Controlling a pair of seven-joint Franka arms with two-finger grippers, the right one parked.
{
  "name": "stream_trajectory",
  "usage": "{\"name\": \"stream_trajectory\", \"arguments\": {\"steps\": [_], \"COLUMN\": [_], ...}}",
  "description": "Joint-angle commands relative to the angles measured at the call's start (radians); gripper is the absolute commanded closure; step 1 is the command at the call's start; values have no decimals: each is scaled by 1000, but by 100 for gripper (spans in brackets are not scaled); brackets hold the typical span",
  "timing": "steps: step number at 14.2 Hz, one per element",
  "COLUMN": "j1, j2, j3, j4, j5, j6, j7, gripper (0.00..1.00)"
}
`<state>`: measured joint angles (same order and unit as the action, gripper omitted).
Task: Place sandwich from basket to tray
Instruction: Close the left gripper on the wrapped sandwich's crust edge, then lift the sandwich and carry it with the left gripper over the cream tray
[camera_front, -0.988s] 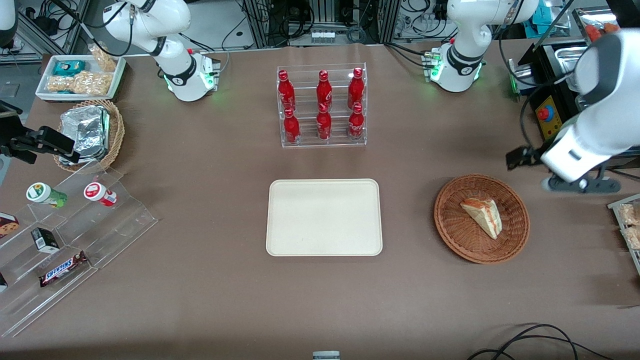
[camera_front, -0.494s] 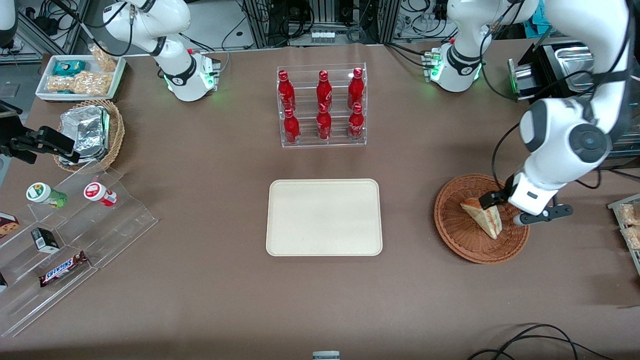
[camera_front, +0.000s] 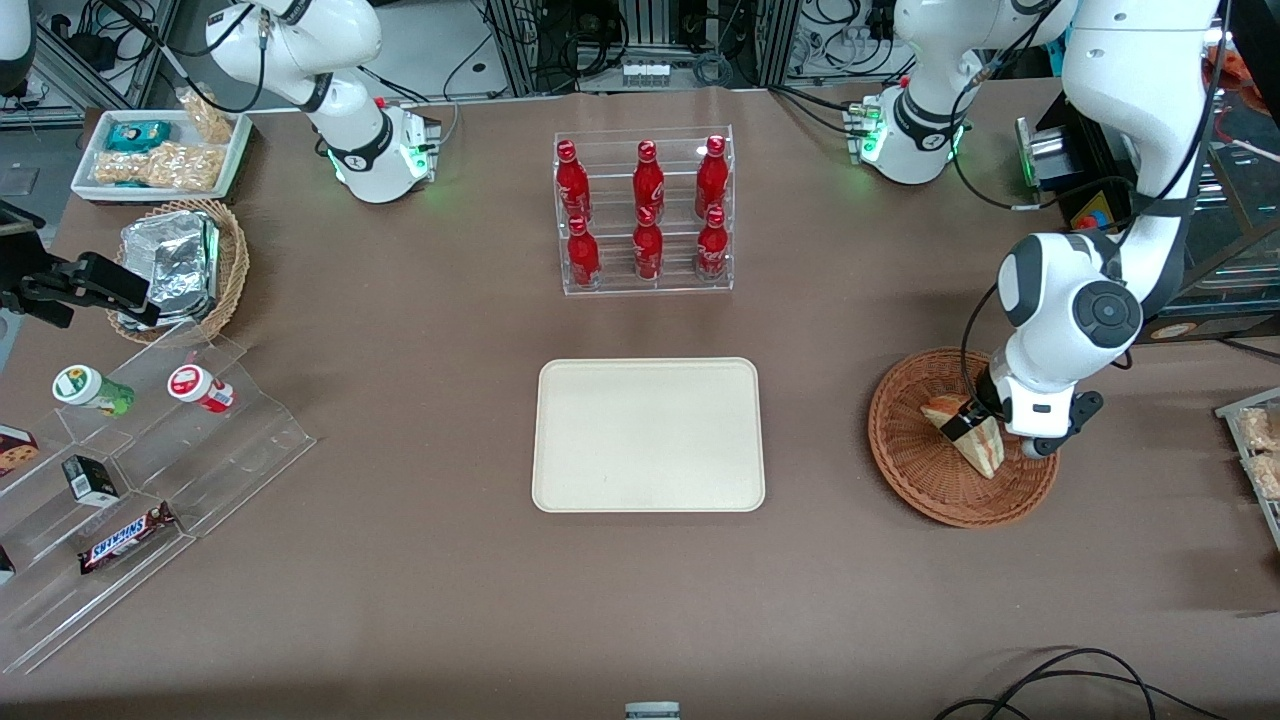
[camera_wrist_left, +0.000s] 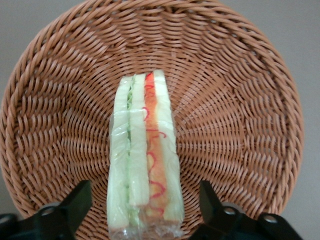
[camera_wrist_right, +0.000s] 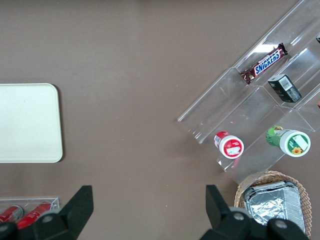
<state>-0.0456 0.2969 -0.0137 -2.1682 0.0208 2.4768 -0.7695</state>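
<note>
The sandwich (camera_front: 987, 453), a wrapped wedge of pale bread with red and green filling, lies in the round reddish-brown basket (camera_front: 920, 490) toward the working arm's end of the table. My gripper (camera_front: 982, 432) hangs low over it, open. In the left wrist view the sandwich (camera_wrist_left: 145, 160) lies edge-up on the basket (camera_wrist_left: 240, 100), and the gripper (camera_wrist_left: 145, 205) has one black finger (camera_wrist_left: 77, 202) on each side of it, with a gap at both. The cream tray (camera_front: 648, 435) lies bare at the table's middle, and its corner shows as the tray (camera_wrist_right: 27, 122) in the right wrist view.
A clear rack of red bottles (camera_front: 645, 210) stands farther from the front camera than the tray. Toward the parked arm's end are a paler basket of foil packs (camera_front: 180, 265), a white snack tray (camera_front: 160, 150) and a stepped acrylic shelf (camera_front: 150, 450). Snack packs (camera_front: 1260, 450) lie beside the basket.
The working arm has swung in from its end of the table and come down over the basket. The gripper now straddles the sandwich, which has not moved.
</note>
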Motion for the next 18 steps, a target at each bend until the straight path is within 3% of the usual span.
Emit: {"name": "stream_trajectory", "arguments": {"steps": [1,4,7,11,14,18], "j1": [0,-4,-23,-166,-301,-425], "j2": [5,1,-53,-38,46,261], "j3": [3,3,-8,-22,-22,-22], "j4": [34,56,109,257,364,623], "j5": [2,5,7,8,4,-10], "j6": [-9,-44,-186,-403,-420,-441], "j7": [-40,-42,-40,-25,71,17], "gripper": [99,100,100,100,95,93]}}
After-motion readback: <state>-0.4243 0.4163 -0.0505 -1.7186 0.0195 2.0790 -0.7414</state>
